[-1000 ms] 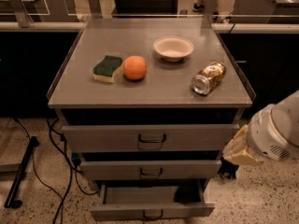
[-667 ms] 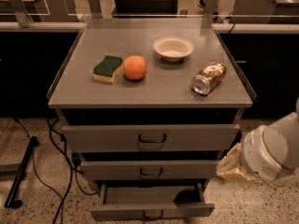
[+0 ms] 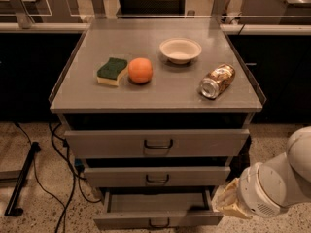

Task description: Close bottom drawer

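Bottom drawer (image 3: 121,220) is standing pulled out at lower centre of the frame. Stiff metal on slides, it is probably needing only a flat push on its front panel. Gripper (image 3: 227,205) is hovering by its right corner; open or closed, I cannot tell.

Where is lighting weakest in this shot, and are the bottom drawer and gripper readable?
Camera view: warm, dim light; cabinet top evenly lit, soft shadow under the orange, bright glint on the can. Same view: darkest in the gaps above the drawer fronts; the open bottom drawer shows its floor plainly; the gripper shows pale at lower right, beside that drawer's right end.
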Available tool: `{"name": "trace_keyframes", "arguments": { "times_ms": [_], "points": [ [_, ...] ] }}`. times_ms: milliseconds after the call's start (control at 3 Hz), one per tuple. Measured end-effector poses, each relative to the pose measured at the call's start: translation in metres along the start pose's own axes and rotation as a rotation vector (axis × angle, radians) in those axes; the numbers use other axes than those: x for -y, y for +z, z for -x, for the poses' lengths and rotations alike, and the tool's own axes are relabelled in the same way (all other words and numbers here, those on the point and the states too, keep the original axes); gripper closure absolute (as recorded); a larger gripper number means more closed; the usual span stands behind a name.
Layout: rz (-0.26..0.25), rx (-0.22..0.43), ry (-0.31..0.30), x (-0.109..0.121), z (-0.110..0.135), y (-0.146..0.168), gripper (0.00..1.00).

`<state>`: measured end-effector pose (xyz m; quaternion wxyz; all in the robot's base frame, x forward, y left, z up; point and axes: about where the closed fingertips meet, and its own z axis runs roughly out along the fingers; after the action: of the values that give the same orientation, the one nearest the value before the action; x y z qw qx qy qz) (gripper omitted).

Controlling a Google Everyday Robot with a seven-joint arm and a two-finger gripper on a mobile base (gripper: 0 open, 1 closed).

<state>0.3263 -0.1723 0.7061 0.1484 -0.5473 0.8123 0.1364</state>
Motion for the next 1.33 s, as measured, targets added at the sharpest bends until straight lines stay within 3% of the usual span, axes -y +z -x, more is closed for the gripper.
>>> {"name": "trace_keyframes", "arguments": {
  "times_ms": [333,667,1000,1333],
  "points": [
    [-0.001,-0.012,-0.001,0.008,-0.017,0.031,1.0],
    [-0.028,-0.008,-0.006,0.025,-0.059,0.101,1.0],
    [-0.05,0.015,0.011,0.041,-0.085,0.151,1.0],
    [0.015,0.053,0.082,0.047,-0.123,0.225,1.0]
  ]
}}
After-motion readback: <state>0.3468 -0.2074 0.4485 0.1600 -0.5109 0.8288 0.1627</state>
